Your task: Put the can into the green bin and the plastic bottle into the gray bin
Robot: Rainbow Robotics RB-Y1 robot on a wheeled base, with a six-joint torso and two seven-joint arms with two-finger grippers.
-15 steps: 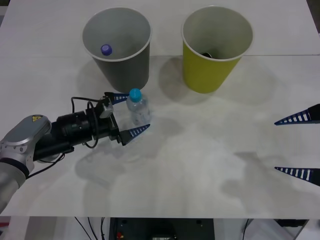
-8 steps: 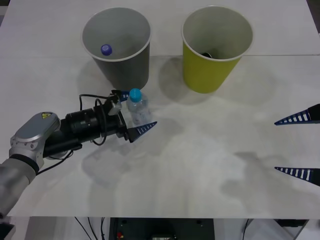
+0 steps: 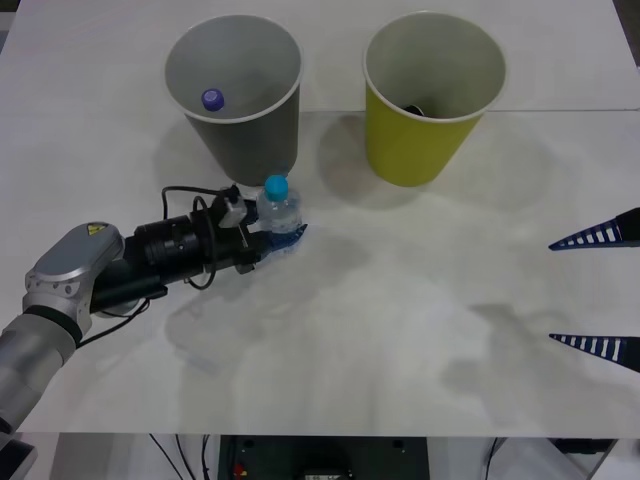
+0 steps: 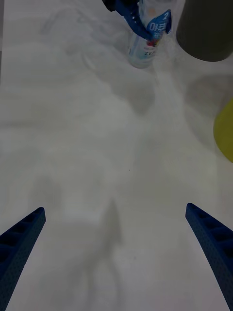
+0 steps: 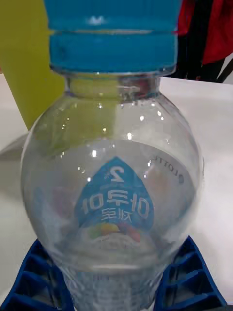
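While it stands upright on the white bench (image 3: pixel 400 330), left of centre in the front view, the plastic bottle (image 3: pixel 279 215) is pinched around its lower body by the left pincer (image 3: pixel 272 241), whose blue ribbed fingers (image 5: pixel 194 286) press against both sides of it. The bottle is small, clear and bulbous, with a light-blue cap and a blue-and-white label showing through the plastic; it looks empty. From the right wrist view the same bottle (image 4: pixel 145 39) shows near the top of the frame with a blue finger lying across its label. Just behind the bottle, toward the upper left of the front view, stands the gray bin (image 3: pixel 255 130), dark outside and pale inside, with a small purple-capped item (image 3: pixel 212 99) lying against its inner wall. To its right, well apart from the bottle, stands the green bin (image 3: pixel 415 145), yellow-green outside and whitish within, with something dark (image 3: pixel 415 108) at its bottom that I cannot make out. The right pincer (image 3: pixel 598 290) hangs at the right edge of the front view, its two blue fingers spread wide with nothing between them.
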